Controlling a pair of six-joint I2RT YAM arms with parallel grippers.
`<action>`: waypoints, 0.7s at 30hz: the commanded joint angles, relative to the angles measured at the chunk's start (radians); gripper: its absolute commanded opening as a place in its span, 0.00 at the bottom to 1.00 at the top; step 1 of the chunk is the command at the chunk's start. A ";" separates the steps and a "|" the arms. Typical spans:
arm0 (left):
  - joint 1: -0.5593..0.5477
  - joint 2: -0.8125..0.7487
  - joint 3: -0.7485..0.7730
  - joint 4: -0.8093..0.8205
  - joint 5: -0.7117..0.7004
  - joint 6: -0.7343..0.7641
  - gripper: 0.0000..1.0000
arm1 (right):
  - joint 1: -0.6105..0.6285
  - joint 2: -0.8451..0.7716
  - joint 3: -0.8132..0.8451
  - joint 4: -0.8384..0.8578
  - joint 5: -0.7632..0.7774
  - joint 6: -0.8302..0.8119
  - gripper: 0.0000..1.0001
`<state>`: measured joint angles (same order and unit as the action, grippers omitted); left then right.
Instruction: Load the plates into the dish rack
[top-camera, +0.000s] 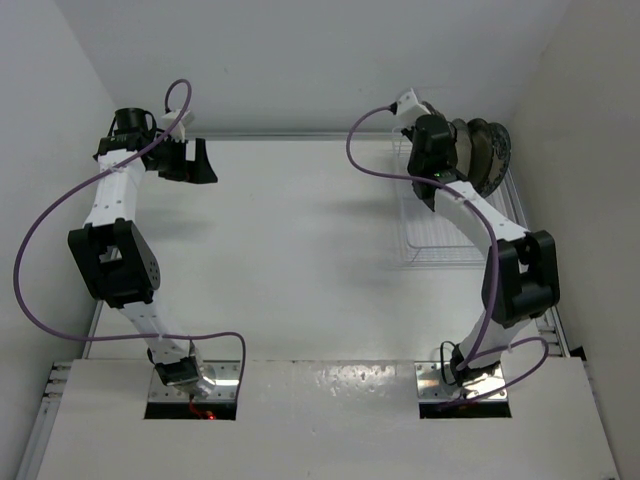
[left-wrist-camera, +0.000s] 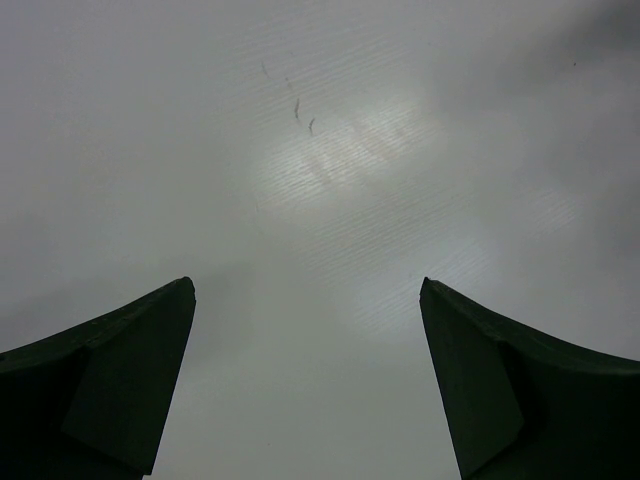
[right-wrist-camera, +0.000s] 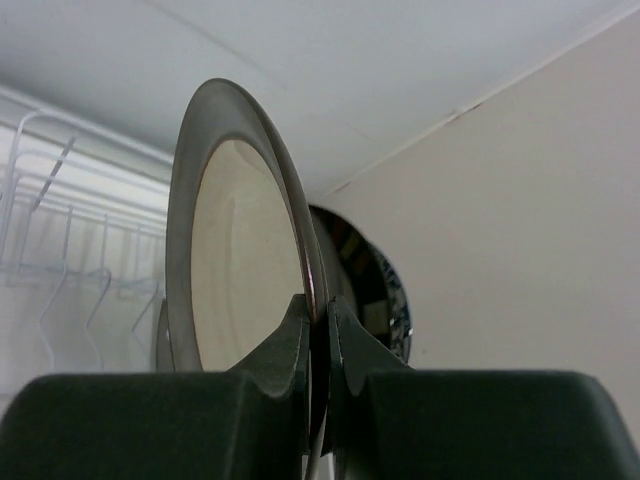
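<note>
My right gripper (right-wrist-camera: 318, 305) is shut on the rim of a cream plate with a dark grey rim (right-wrist-camera: 240, 260), holding it upright on edge. At the right end of the row stands a plate with a blue floral pattern (right-wrist-camera: 388, 290). In the top view the plates (top-camera: 482, 150) stand together at the far end of the white wire dish rack (top-camera: 440, 238), by the right wall. The rack's upright prongs (right-wrist-camera: 60, 270) show left of the held plate. My left gripper (top-camera: 192, 160) hangs open at the far left over bare table, nothing between its fingers (left-wrist-camera: 130, 370).
The right wall (right-wrist-camera: 520, 220) runs close beside the rack and plates. The back wall (top-camera: 300, 60) rises just behind both grippers. The near half of the rack holds no plates. A purple cable (top-camera: 370, 150) loops off the right wrist.
</note>
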<state>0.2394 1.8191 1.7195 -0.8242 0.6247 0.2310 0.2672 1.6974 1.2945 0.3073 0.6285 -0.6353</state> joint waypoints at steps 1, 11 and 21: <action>0.012 -0.032 0.037 0.003 0.024 0.002 1.00 | -0.005 -0.042 0.011 0.199 0.072 -0.003 0.00; 0.012 -0.032 0.037 0.003 0.024 0.002 1.00 | -0.005 -0.039 0.003 0.262 0.103 -0.023 0.00; 0.012 -0.032 0.037 0.003 0.024 0.002 1.00 | 0.009 -0.041 -0.001 0.340 0.109 -0.121 0.00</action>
<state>0.2394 1.8191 1.7195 -0.8242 0.6247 0.2314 0.2691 1.7035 1.2400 0.4358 0.7063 -0.6945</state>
